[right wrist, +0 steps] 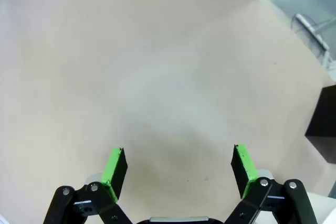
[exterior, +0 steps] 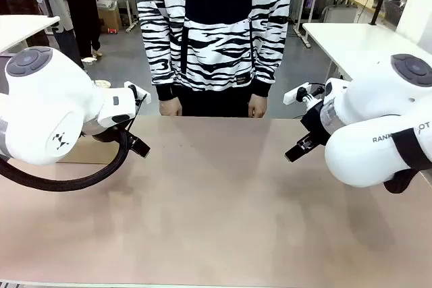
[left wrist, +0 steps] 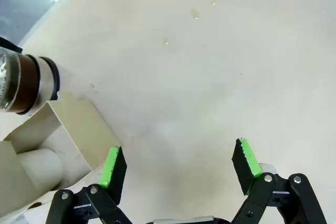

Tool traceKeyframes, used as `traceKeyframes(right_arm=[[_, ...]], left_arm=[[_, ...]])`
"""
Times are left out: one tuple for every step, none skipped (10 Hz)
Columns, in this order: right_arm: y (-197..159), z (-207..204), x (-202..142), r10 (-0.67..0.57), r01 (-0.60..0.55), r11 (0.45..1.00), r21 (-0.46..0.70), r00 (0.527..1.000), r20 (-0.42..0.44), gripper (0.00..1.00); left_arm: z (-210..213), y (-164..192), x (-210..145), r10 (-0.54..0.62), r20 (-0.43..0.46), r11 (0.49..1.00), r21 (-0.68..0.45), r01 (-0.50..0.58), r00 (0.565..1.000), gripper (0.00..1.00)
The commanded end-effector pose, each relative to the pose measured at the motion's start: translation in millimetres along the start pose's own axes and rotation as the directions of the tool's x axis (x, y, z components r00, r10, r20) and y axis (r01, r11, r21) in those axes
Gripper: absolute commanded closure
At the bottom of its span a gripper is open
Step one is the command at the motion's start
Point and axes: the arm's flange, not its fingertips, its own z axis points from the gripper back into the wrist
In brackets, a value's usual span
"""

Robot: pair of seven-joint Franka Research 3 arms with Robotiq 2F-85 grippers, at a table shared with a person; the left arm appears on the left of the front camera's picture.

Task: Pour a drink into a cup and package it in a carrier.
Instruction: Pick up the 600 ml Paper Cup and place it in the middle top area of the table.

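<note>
Your left pincer [left wrist: 177, 157] hangs with its jaws spread and nothing between the green pads. It is above the bare beige counter [left wrist: 199, 66], just beside the small brown cardboard carrier [left wrist: 79, 124]. The wrist view's edge cuts the carrier off, and a white cup [left wrist: 39, 167] sits in one of its slots. At the carrier's far corner is the clear glass jug [left wrist: 8, 77], also cropped, with the dark brown drink [left wrist: 29, 85] showing through it. You cannot tell whether jug and carrier touch. From the front, your left arm hides all but a sliver of the carrier. Your right pincer [right wrist: 178, 158], well apart from the carrier, is also spread and empty. Its view clips a black box [right wrist: 321, 121]. A person in a black-and-white striped top [exterior: 212, 25] stands at the counter's far edge.
</note>
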Motion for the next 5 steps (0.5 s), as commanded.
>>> traceKeyframes(right_arm=[[0.0, 0.0, 0.0, 0.000, 0.000, 1.000, 0.000, 1.000, 0.000, 0.00], [0.0, 0.0, 0.0, 0.000, 0.000, 1.000, 0.000, 1.000, 0.000, 0.00], [0.0, 0.0, 0.0, 0.000, 0.000, 1.000, 0.000, 1.000, 0.000, 0.00], [0.0, 0.0, 0.0, 0.000, 0.000, 1.000, 0.000, 1.000, 0.000, 0.00], [0.0, 0.0, 0.0, 0.000, 0.000, 1.000, 0.000, 1.000, 0.000, 0.00]], left_arm=[[0.1, 0.0, 0.0, 0.000, 0.000, 1.000, 0.000, 0.000, 1.000, 0.00], [0.1, 0.0, 0.0, 0.000, 0.000, 1.000, 0.000, 0.000, 1.000, 0.00], [0.1, 0.0, 0.0, 0.000, 0.000, 1.000, 0.000, 0.000, 1.000, 0.00], [0.1, 0.0, 0.0, 0.000, 0.000, 1.000, 0.000, 0.000, 1.000, 0.00], [0.1, 0.0, 0.0, 0.000, 0.000, 1.000, 0.000, 0.000, 1.000, 0.00]])
